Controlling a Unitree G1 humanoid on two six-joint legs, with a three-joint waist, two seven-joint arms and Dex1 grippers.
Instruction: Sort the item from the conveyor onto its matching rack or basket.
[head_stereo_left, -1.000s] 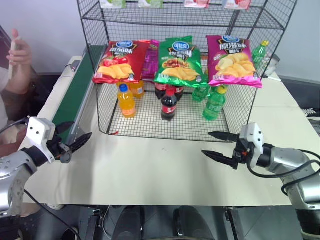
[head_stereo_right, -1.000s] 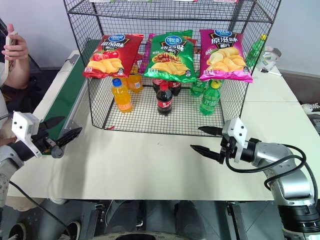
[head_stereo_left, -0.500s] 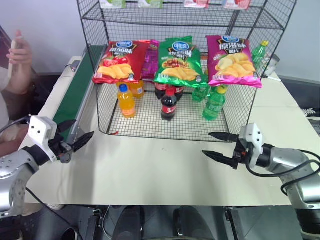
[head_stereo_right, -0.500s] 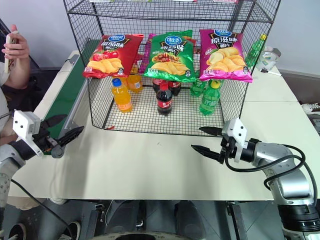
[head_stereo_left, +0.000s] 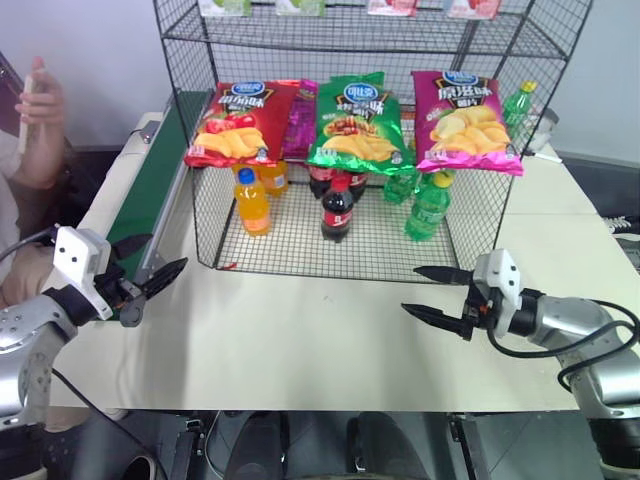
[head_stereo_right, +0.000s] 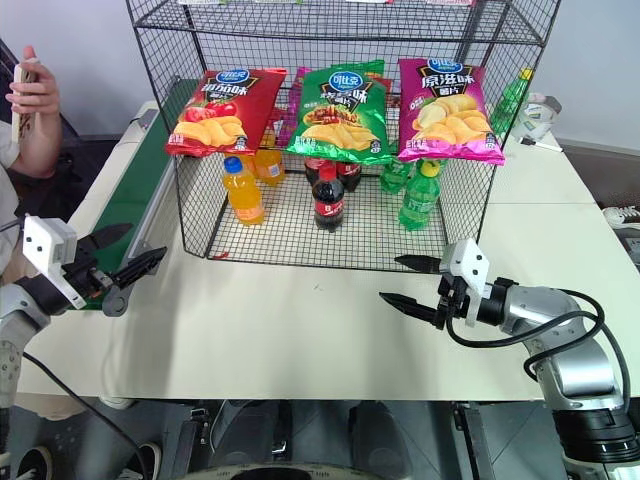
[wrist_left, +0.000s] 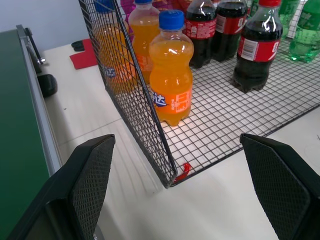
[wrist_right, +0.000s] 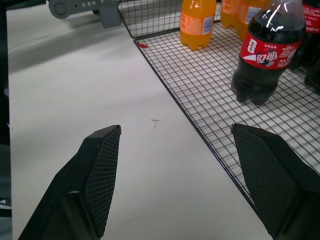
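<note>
The item, a shiny green chip bag (head_stereo_left: 355, 125), lies on a middle tier of the black wire rack (head_stereo_left: 200, 215), between a red and a magenta bag. The conveyor (head_stereo_left: 150, 195), a dark green belt with pale rails, runs along the table's left side past the rack. My left gripper (head_stereo_left: 160, 258) hovers open beside the conveyor's near end, pointing at the rack's front left corner (wrist_left: 167, 180). My right gripper (head_stereo_left: 411, 289) is open over the table just before the rack's front right. Neither holds anything.
A red chip bag (head_stereo_left: 238, 122) and a magenta chip bag (head_stereo_left: 462, 120) flank the green one. Orange soda (head_stereo_left: 253, 203), cola (head_stereo_left: 338, 212) and green bottles (head_stereo_left: 429, 210) stand on the lowest tier. A person's hand (head_stereo_left: 40, 110) with a phone is at far left.
</note>
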